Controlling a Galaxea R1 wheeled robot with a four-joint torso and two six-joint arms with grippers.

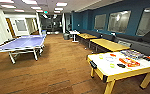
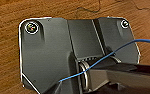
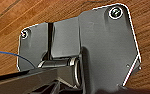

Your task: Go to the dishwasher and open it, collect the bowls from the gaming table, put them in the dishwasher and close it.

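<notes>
both wrists point straight down, each dark wrist plate facing the floor.

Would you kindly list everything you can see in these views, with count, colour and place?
Gaming table: one, white top with yellow rim and legs, near right of the head view.
Bowls: a few small yellow-green and red ones, blurred, on the gaming table's top; exact count unclear.
Orange items: a cluster on the gaming table, too blurred to name.
Ping-pong table: one, blue-purple top, left side of the room.
Yellow-topped tables: two, along the right wall behind the gaming table.
Dark bench: along the blue wall, right.
Wood floor: brown, across the room and under both wrist cameras.
Blue cable: thin, crossing the left wrist view.
Robot's dark plate: in each wrist view, above the floor.
</notes>
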